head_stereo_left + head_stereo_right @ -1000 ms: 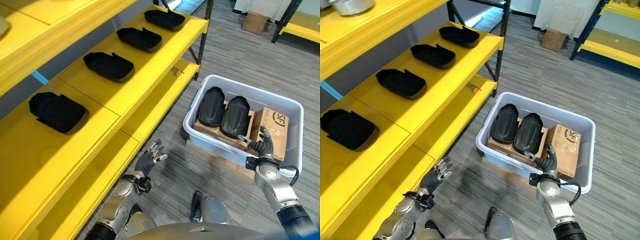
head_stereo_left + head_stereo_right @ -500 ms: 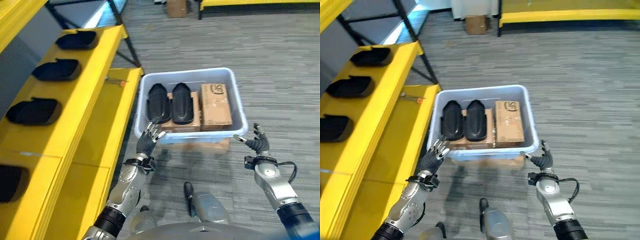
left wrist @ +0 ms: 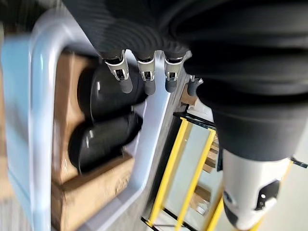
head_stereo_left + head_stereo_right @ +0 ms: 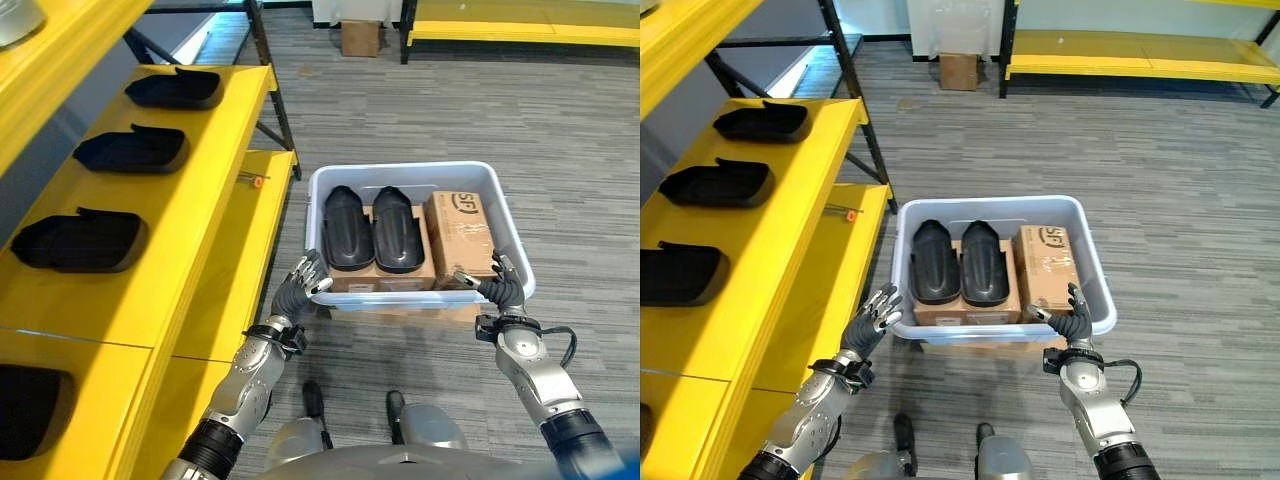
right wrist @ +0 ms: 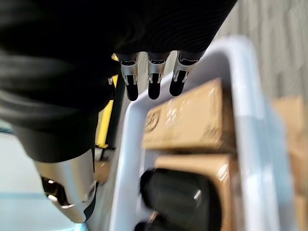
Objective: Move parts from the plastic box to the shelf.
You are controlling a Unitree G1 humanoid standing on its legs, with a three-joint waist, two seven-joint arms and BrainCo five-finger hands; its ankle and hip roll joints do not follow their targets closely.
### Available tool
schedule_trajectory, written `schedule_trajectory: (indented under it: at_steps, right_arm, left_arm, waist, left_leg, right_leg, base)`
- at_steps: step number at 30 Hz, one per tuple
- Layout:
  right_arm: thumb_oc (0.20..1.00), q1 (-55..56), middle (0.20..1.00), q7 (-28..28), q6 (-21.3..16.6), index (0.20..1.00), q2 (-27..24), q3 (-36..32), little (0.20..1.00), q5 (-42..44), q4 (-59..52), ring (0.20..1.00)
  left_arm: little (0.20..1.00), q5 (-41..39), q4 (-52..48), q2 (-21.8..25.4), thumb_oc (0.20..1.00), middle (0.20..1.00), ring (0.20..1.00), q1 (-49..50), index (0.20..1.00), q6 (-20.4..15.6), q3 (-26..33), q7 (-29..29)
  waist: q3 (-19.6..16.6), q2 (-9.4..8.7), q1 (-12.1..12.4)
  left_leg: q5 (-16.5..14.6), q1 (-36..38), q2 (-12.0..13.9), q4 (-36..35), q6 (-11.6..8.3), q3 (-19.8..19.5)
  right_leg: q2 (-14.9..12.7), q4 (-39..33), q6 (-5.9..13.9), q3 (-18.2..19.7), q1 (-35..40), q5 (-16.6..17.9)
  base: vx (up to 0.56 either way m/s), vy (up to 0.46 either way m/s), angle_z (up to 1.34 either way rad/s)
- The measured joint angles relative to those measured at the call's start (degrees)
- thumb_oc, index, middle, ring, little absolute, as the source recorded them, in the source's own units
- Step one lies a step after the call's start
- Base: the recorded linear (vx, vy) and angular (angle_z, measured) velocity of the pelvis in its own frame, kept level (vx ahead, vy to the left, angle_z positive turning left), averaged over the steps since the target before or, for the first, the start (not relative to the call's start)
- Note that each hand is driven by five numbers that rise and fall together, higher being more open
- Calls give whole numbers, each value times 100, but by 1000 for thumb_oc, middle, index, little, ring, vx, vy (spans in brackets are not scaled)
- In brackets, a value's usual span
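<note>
**Hands at the box's near rim, nothing picked yet**

I have both hands low at the near wall of the box (image 4: 412,172), which sits on a brown carton just beside the lower shelf (image 4: 235,250). My left hand (image 4: 298,290) is at the near left corner, fingers straight and spread, holding nothing. My right hand (image 4: 497,290) is at the near right corner, fingers relaxed and open, also empty.

The two black parts (image 4: 372,228) lie side by side in the left and middle of the box, resting on brown cartons; a further carton (image 4: 459,238) stands along the right wall. Four more black parts (image 4: 130,152) already sit in a row on the upper shelf, well apart from each other.

I judge the step in hand to be the reach into the box for one part. To do it well I would lift the left hand clear of the rim first, then bring it down over the left part, the one nearest that hand and the shelf. The shells look smooth and rounded, so I expect a top pinch to slip; better to wrap fingers and thumb across the narrow width. I would keep the right hand clear of the carton, and lift straight up before swinging towards the shelf.
</note>
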Motion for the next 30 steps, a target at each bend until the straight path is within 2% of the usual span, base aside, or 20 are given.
schedule_trajectory:
  at_steps: [3, 6, 7, 8, 9, 10, 12, 13, 14, 15, 17, 18, 19, 20, 21, 22, 23, 26, 28, 30]
  right_arm:
    - [1000, -112, 1000, 48, 15, 1000, 12, 17, 1000, -4, -39, 1000]
    - [1000, -306, 1000, 60, 14, 1000, 41, 144, 1000, -11, -26, 1000]
    - [1000, -412, 1000, 62, 14, 1000, 46, 218, 1000, -11, -25, 1000]
    - [1000, -549, 1000, 44, 11, 1000, 107, 226, 1000, -8, 4, 1000]
    - [1000, -674, 1000, 26, -2, 1000, 236, 237, 1000, -6, 98, 1000]
    - [1000, -613, 1000, 16, -39, 1000, 253, 247, 1000, -2, 197, 1000]
    - [1000, -610, 1000, -39, -81, 1000, 289, 252, 1000, -3, 360, 1000]
    - [1000, -611, 1000, -101, -114, 1000, 368, 243, 1000, -2, 453, 1000]
    - [1000, -589, 1000, -150, -151, 1000, 487, 251, 1000, 1, 605, 1000]
    - [1000, -541, 1000, -153, -205, 1000, 560, 228, 1000, -4, 689, 1000]
    - [1000, -353, 1000, -198, -190, 1000, 678, 212, 1000, 1, 703, 1000]
    - [1000, -447, 1000, -198, -181, 1000, 628, 204, 1000, 1, 782, 1000]
    - [1000, -558, 1000, -234, -187, 1000, 516, 165, 1000, 3, 699, 1000]
    - [1000, -633, 1000, -299, -62, 1000, 243, 179, 1000, 34, 869, 1000]
    - [1000, -620, 1000, -304, -27, 1000, 175, 185, 1000, 67, 869, 1000]
    - [1000, -661, 1000, -304, -28, 1000, 141, 210, 1000, 76, 871, 1000]
    - [1000, -773, 1000, -288, -28, 1000, 106, 208, 1000, 78, 919, 1000]
    - [1000, -1107, 1000, -281, -36, 1000, -146, 202, 1000, 120, 1063, 1000]
    - [1000, -1304, 1000, -279, -45, 1000, -278, 219, 1000, 120, 1207, 1000]
    - [1000, -1490, 1000, -276, -50, 1000, -269, 254, 1000, 120, 1231, 1000]
  left_arm:
    - [1000, 344, 0, 225, 1000, 1000, 1000, 32, 1000, 65, 9, 0]
    - [1000, 382, 0, 358, 1000, 1000, 1000, 67, 1000, 98, 13, -4]
    - [1000, 382, 3, 386, 1000, 1000, 1000, 69, 1000, 146, 13, -6]
    - [1000, 388, 11, 395, 1000, 1000, 1000, 49, 1000, 187, 21, -25]
    - [1000, 426, 39, 406, 1000, 1000, 1000, 66, 1000, 228, -32, -76]
    - [1000, 435, 44, 406, 1000, 1000, 1000, 158, 1000, 244, -64, -129]
    - [1000, 431, 48, 476, 1000, 1000, 1000, 159, 1000, 254, -63, -130]
    - [1000, 426, 48, 566, 1000, 1000, 1000, 138, 1000, 255, -73, -130]
    - [1000, 418, 62, 657, 1000, 1000, 1000, 96, 1000, 256, -149, -130]
    - [1000, 390, 118, 689, 1000, 1000, 1000, 162, 1000, 206, -68, -162]
    - [1000, 349, 89, 830, 1000, 1000, 1000, 203, 1000, 173, -68, -155]
    - [1000, 346, 207, 695, 1000, 1000, 1000, 213, 1000, 173, -22, -130]
    - [1000, 319, 59, 540, 1000, 1000, 1000, 381, 1000, 165, -166, -139]
    - [1000, 308, 137, -16, 1000, 1000, 1000, 343, 1000, 152, -159, 2]
    - [1000, 309, -8, -220, 1000, 1000, 1000, 366, 1000, 93, -153, 37]
    - [1000, 312, -54, -298, 1000, 1000, 1000, 376, 1000, 81, -254, 0]
    - [1000, 312, -49, -295, 1000, 1000, 1000, 352, 1000, 78, -305, -12]
    - [1000, 308, -42, -291, 1000, 1000, 1000, 331, 1000, 77, -331, -49]
    - [1000, 309, -42, -254, 1000, 1000, 1000, 330, 1000, 67, -325, -51]
    - [1000, 304, -34, -175, 1000, 1000, 1000, 313, 1000, 68, -334, -42]
  waist:
    - [-20, -123, 125]
    - [-51, -311, 230]
    - [-47, -365, 277]
    - [-16, -413, 325]
    - [2, -424, 360]
    - [-21, -484, 422]
    - [-67, -586, 486]
    - [-79, -611, 471]
    - [-61, -622, 432]
    - [-7, -500, 427]
    - [-37, -669, 384]
    - [-10, -555, 419]
    - [16, -261, 387]
    - [57, 56, 296]
    - [72, 150, 368]
    - [75, 147, 457]
    - [87, 130, 466]
    - [61, 246, 445]
    - [37, 316, 470]
    - [80, 364, 499]
  left_leg:
    - [-84, 71, -141, 0, 127, 110]
    - [-150, 195, -110, 1, 165, 298]
    - [-169, 225, -85, 3, 169, 399]
    - [-227, 233, -34, 75, 158, 456]
    - [-306, 293, 147, 157, 147, 576]
    - [-352, 338, 169, 184, 97, 631]
    - [-477, 223, 182, 288, 5, 541]
    - [-457, 134, 202, 347, -43, 404]
    - [-384, 81, 325, 359, -70, 265]
    - [-368, 83, 425, 362, -204, 117]
    - [-287, 181, 469, 280, -470, -25]
    - [-253, 228, 638, 249, -647, -54]
    - [-254, 156, 786, 346, -549, -12]
    - [-194, -46, 1179, 649, -581, -38]
    - [-164, -44, 1375, 673, -539, -28]
    - [14, -30, 1461, 609, -300, -41]
    - [131, -40, 1487, 594, -145, -47]
    - [170, -35, 1497, 567, -124, -33]
    - [105, -39, 1480, 540, -237, -30]
    - [-49, -60, 1466, 531, -457, -31]
  right_leg:
    - [-131, -106, 120, -16, 77, 69]
    - [-167, 50, 143, -440, 51, 108]
    - [-172, 288, 151, -623, -63, 124]
    - [-185, 824, 243, -689, -348, 140]
    - [-344, 2006, 647, -887, -1005, 276]
    - [-796, 1744, 655, -990, -1033, 223]
    - [-1343, 934, 752, -799, -1034, 531]
    - [-1549, 300, 874, -540, -942, 771]
    - [-1704, -674, 1019, -277, -685, 1255]
    - [-1727, -957, 1124, -303, -567, 1419]
    - [-1503, -1363, 942, -296, -118, 1645]
    - [-1266, -1179, 834, -449, -99, 1606]
    - [-998, -1101, 757, -507, -197, 1555]
    - [-724, -953, 681, -802, -172, 1321]
    - [-528, -889, 561, -849, -168, 1247]
    - [-399, -875, 441, -878, -165, 1185]
    - [-369, -822, 367, -888, -189, 1141]
    - [-343, -649, 313, -962, -221, 1019]
    - [-369, -622, 328, -1007, -221, 1014]
    - [-406, -578, 360, -1025, -269, 1038]
  base:
    - [84, 172, -17]
    - [20, 97, -27]
    - [29, 11, -53]
    - [78, -131, -59]
    - [132, -363, -41]
    - [123, -465, -27]
    - [82, -386, 6]
    - [159, -436, 34]
    - [125, -291, 42]
    - [125, -291, 55]
    - [6, -157, 53]
    - [24, -377, 12]
    - [39, -406, 25]
    - [62, -141, 19]
    - [75, -91, 33]
    - [85, -76, 2]
    - [69, -33, 2]
    - [80, -9, 12]
    - [50, 23, 15]
    - [9, 75, 7]
